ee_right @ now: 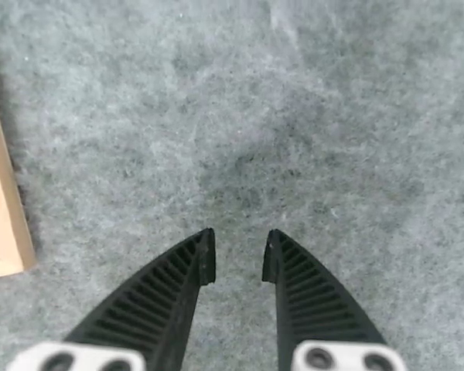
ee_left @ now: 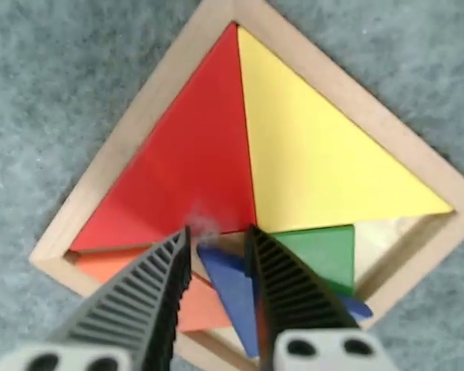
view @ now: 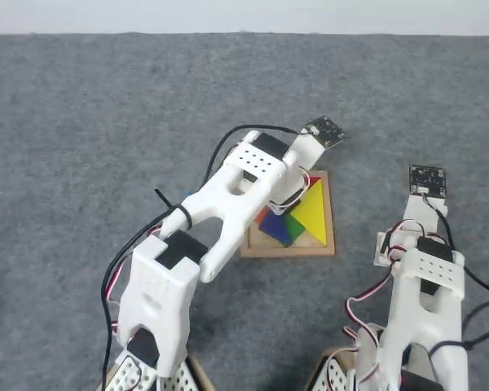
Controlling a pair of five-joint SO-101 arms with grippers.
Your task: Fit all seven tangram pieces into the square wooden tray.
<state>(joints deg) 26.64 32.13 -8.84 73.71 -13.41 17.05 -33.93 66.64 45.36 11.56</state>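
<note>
1 blue piece (ee_left: 228, 294) in tray (ee_left: 348, 105), left hand (ee_left: 217, 232) parted

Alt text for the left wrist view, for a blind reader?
The left gripper, black ribbed fingers open, hovers over a square wooden tray on grey carpet, tips above a blue piece. A large red triangle and a large yellow triangle fill most of the tray; a green square and an orange piece flank the blue one.
</note>
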